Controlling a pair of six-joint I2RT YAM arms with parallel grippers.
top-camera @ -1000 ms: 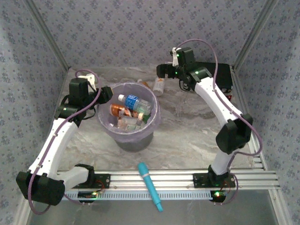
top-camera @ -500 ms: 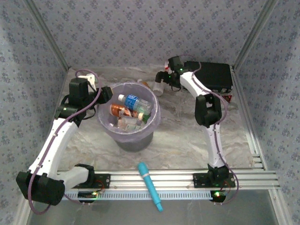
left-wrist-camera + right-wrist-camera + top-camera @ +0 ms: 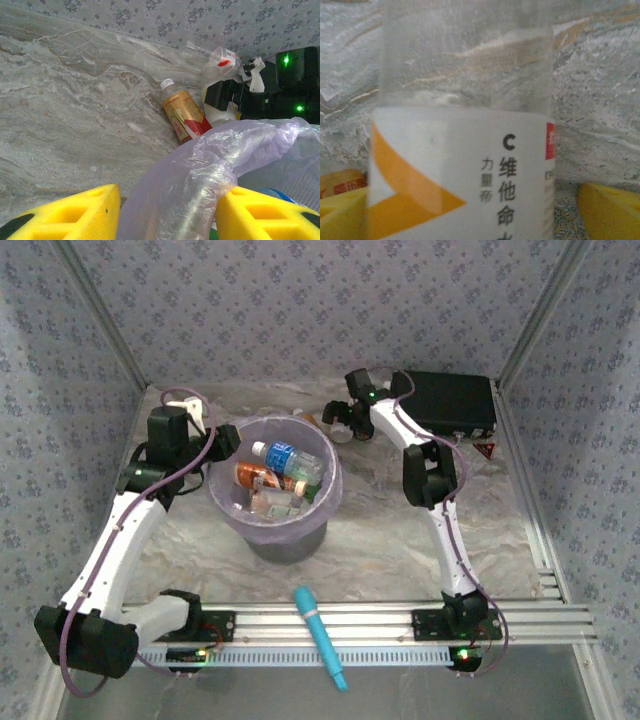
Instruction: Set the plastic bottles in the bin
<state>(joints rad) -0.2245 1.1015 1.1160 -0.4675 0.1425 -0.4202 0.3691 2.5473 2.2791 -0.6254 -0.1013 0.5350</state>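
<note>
Top external: four plastic bottles [image 3: 283,457] fill the bin [image 3: 273,532]; right gripper [image 3: 338,418], at 12 o'clock, brackets another on the table, grip unclear; left gripper [image 3: 165,220] released.

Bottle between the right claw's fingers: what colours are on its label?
White label with an orange wedge, dark characters and a small red patch; the right wrist view shows it best.

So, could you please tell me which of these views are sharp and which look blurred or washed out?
Top external: evenly lit and sharp enough, though the bin and its bottles are small. Left wrist: the orange-labelled bottle on the table is crisp, while the yellow fingers and the bin's plastic liner up close are soft. Right wrist: the white-and-orange-labelled bottle is very close and slightly blurred, its print still readable.
</note>
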